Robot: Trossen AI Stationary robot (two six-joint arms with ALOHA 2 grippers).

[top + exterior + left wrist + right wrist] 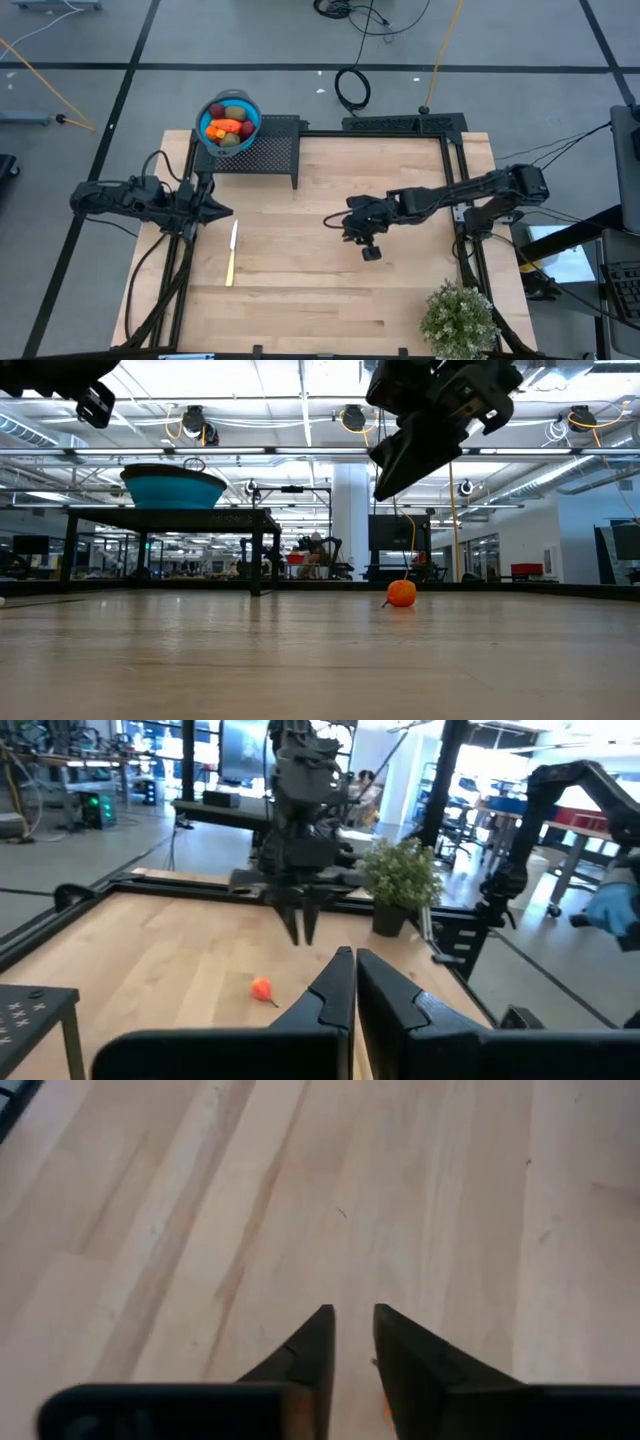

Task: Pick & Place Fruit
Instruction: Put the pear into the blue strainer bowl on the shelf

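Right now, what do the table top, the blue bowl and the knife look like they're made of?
The table top looks like pale wood: plank seams and grain show, with a low sheen. The blue bowl looks like smooth plastic, evenly coloured, though glazed ceramic can't be ruled out. The knife is slim and pale, possibly light plastic or wood; too small to tell.

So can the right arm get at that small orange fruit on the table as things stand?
Probably yes. The right gripper hangs just above the small orange fruit, which lies alone on bare wooden table, with nothing between them; the knife lies well off to the side.
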